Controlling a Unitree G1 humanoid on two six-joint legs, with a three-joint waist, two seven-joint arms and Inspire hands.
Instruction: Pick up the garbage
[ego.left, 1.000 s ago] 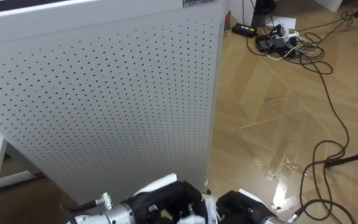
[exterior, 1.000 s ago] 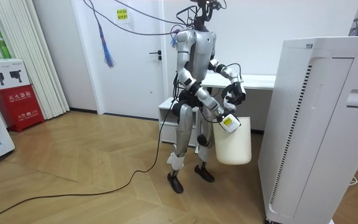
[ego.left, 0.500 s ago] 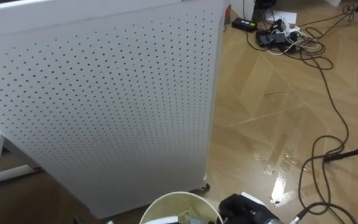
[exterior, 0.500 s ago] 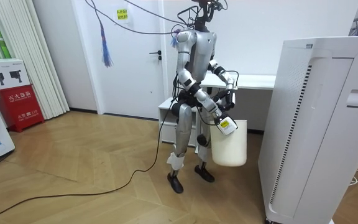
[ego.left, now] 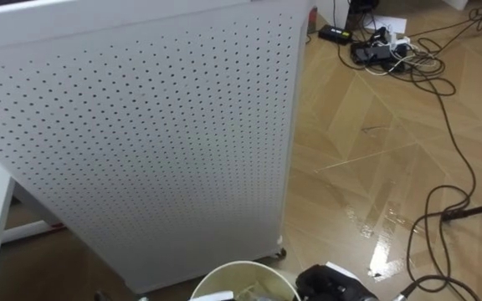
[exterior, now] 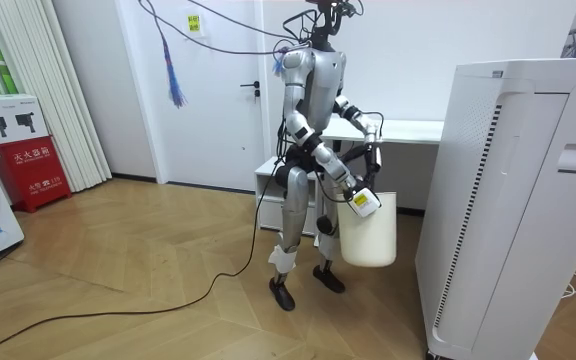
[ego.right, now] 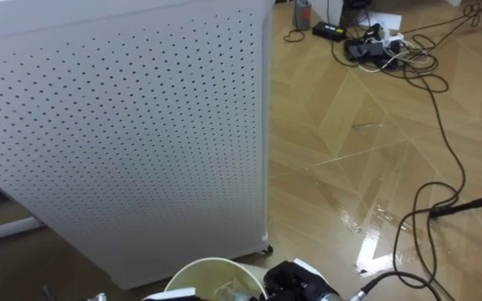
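Observation:
I stand facing a tall white perforated cabinet (ego.left: pixel 141 125), holding a white bin (ego.left: pixel 233 269) off the floor in front of me. The bin (exterior: pixel 368 235) hangs from my right hand (exterior: pixel 352 193), which shows as a dark shape (ego.left: pixel 329 284) against the rim's right side. Pale scraps of garbage (ego.left: pixel 253 293) lie inside the bin's open mouth. My left hand (exterior: pixel 370 158) is lowered at the bin's near left rim, open.
The cabinet (exterior: pixel 508 200) stands close ahead on the room view's right. A white table (exterior: pixel 408 130) is to my left. Power strips and tangled cables (ego.left: pixel 383 54) lie on the wooden floor to the right, and a dark cable (ego.left: pixel 442 209) loops nearer.
A second ago my left hand was over the bin with a dark and white thing. It has since opened and moved down to the near left rim of the bin, whose open mouth now shows. The bin sank slightly.

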